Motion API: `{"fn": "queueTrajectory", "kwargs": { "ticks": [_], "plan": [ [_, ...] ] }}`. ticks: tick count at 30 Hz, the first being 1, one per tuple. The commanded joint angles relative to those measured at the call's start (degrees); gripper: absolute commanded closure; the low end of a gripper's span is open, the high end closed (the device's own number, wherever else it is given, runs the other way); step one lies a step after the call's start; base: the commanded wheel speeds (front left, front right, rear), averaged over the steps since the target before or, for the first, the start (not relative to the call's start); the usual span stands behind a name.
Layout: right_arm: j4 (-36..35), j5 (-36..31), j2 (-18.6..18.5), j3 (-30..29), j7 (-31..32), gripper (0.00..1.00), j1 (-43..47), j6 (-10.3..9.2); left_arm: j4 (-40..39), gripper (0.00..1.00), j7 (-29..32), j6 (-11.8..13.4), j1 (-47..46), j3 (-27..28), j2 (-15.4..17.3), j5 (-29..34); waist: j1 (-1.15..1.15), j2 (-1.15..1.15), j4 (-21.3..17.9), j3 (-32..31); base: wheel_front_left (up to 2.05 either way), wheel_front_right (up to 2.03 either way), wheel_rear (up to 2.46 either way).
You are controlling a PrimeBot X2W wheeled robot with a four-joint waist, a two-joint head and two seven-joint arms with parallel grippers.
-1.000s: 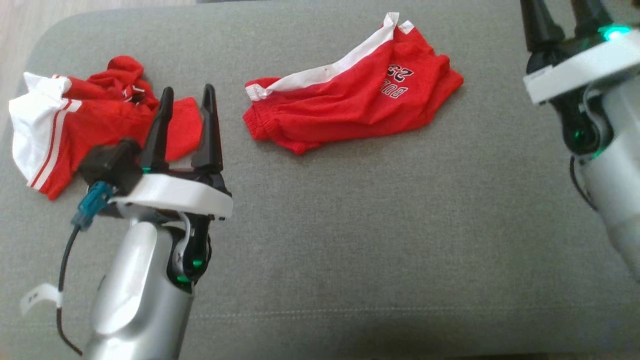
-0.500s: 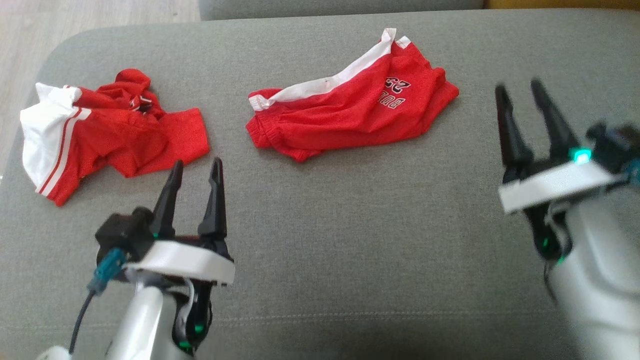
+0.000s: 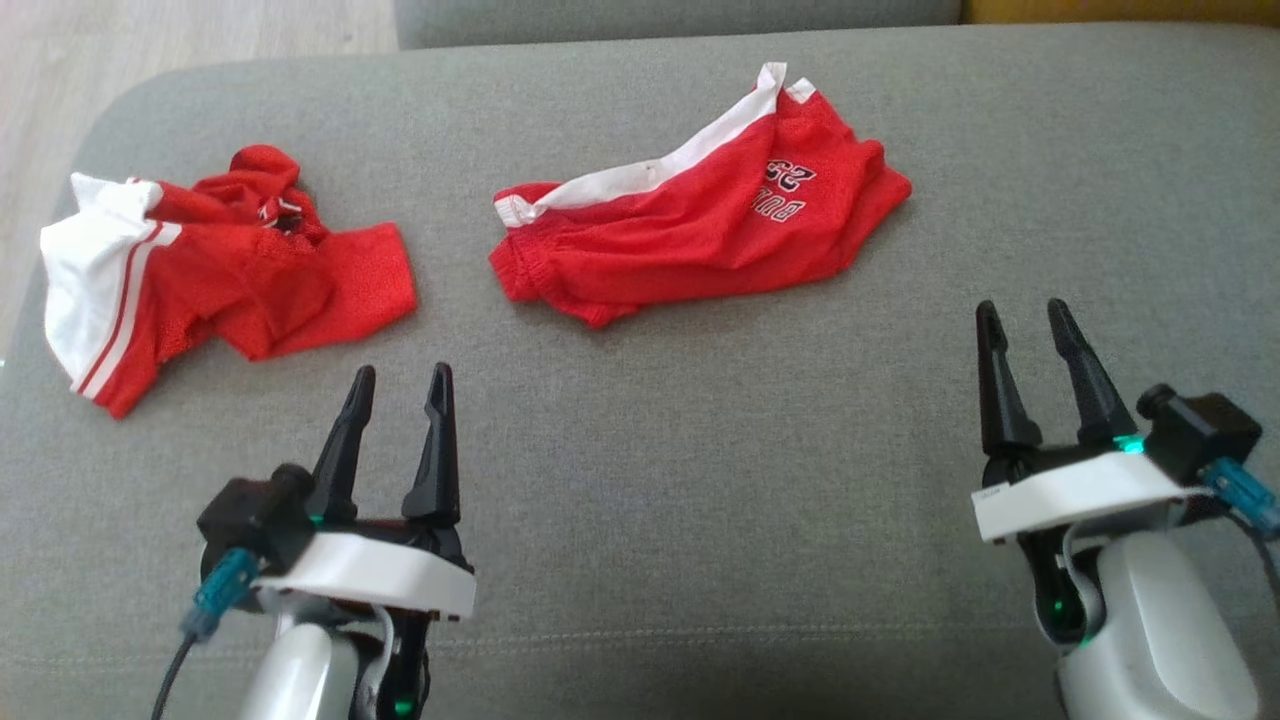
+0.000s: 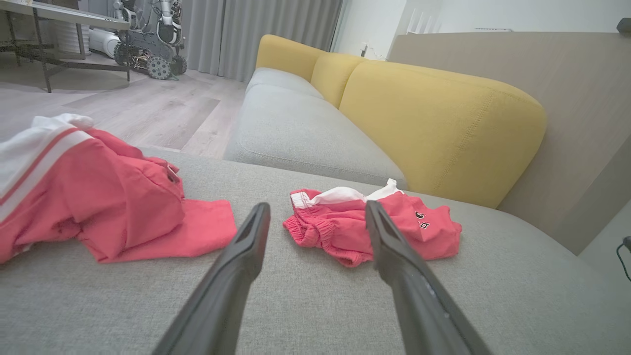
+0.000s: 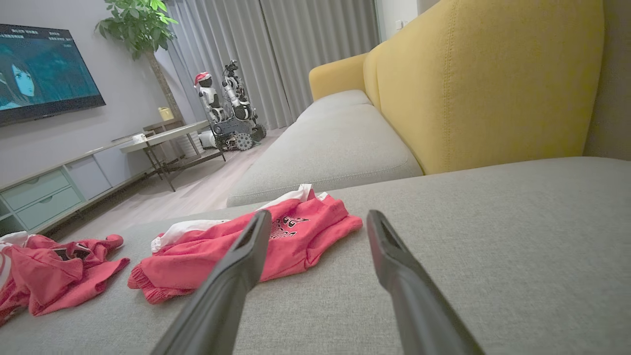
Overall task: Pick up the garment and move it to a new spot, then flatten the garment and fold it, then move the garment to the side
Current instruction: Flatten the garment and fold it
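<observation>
Red shorts [image 3: 700,225] with a white waistband and printed lettering lie crumpled at the middle back of the grey cushion [image 3: 700,480]. A second red garment [image 3: 230,270] with white striped trim lies bunched at the left. My left gripper [image 3: 402,370] hovers open near the front, just short of that bunched garment, holding nothing. At the front right my right gripper [image 3: 1022,305] is open too, apart from the shorts. The left wrist view has the shorts [image 4: 424,231] past the open fingers and the bunched garment [image 4: 98,197] on the left. The right wrist view has the shorts [image 5: 305,236] ahead.
The grey cushion's rounded left edge drops to wooden floor [image 3: 60,60]. A yellow sofa back [image 4: 434,118] rises behind the cushion. Beyond stand a further grey seat [image 5: 325,143], a side table [image 5: 157,140] and a parked robot [image 5: 227,113].
Both arms have drawn back toward the cushion's front; the right gripper came down from the far right corner. Both stay open. The garments have not moved; the head camera tilted slightly.
</observation>
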Motion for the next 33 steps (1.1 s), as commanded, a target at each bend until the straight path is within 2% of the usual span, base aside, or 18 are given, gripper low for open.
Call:
{"fn": "queueTrajectory", "kwargs": {
  "ticks": [1,13,19,25,33],
  "plan": [
    [-2.8,-0.7,0.6,0.7,0.2,0.00,0.0,0.35,-2.3,0.00,-0.7,0.5,-1.0,1.4,0.1,0.1,0.00,0.00,0.0,-0.2,0.00,0.00,0.00],
    [-6.3,-1.8,1.5,-0.9,2.6,0.00,1.8,0.35,-2.9,0.00,-0.7,0.8,-1.4,1.4,0.1,0.1,0.00,0.00,0.4,0.6,0.00,0.00,0.00],
    [-6.6,1.1,2.6,-2.1,4.7,0.00,0.2,0.35,-2.9,0.00,-0.7,0.6,-2.3,1.0,0.1,0.2,0.00,0.00,1.0,2.5,0.00,0.00,0.00],
    [-4.1,9.7,4.4,-5.0,10.3,0.00,-5.6,0.35,-3.1,0.00,-0.7,0.4,-4.4,0.6,0.1,0.2,0.00,0.00,2.4,6.7,0.00,0.00,0.00],
    [5.2,17.8,5.1,-12.6,18.0,0.00,-15.4,0.35,-2.8,0.00,-0.7,0.2,-7.2,-2.0,0.1,-1.0,0.00,0.00,5.8,12.0,0.00,0.00,0.00]
  ]
}}
